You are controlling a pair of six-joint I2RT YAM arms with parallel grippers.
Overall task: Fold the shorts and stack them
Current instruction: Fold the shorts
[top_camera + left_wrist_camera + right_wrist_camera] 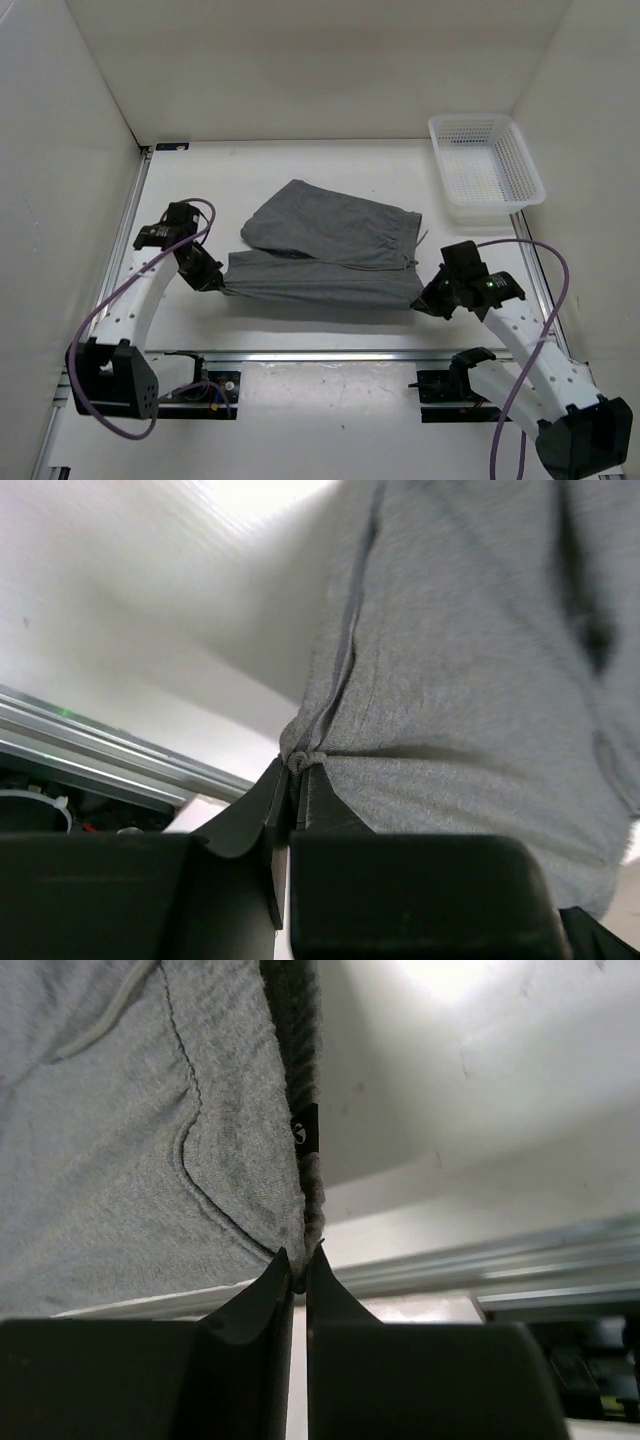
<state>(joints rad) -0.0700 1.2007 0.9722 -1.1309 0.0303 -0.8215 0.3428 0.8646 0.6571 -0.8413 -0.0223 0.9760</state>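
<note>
Nearest the wrist cameras are the black fingers of each gripper, pressed together on grey cloth. The left gripper (pixel 295 770) is clenched on a small bunched fold at the edge of the shorts (pixel 470 680), right where a stitched seam runs down into the jaws. The right gripper (pixel 298 1265) is likewise clamped on the shorts (pixel 130 1160), pinching a thick edge just below a small black label (pixel 306 1130), with a curved seam beside it.

From above, the shorts (pixel 330 255) lie spread across the middle of the white table (pixel 250 180). Their near edge runs in a nearly straight line from the left gripper (pixel 210 283) at the left end to the right gripper (pixel 428 303) at the right end. The far part of the cloth fans away from the arms in a loose, angled fold.

A white mesh basket (pixel 470 118) sits at the far right corner of the table, well apart from the shorts. An aluminium rail (pixel 320 355) crosses the table near the arm bases.
</note>
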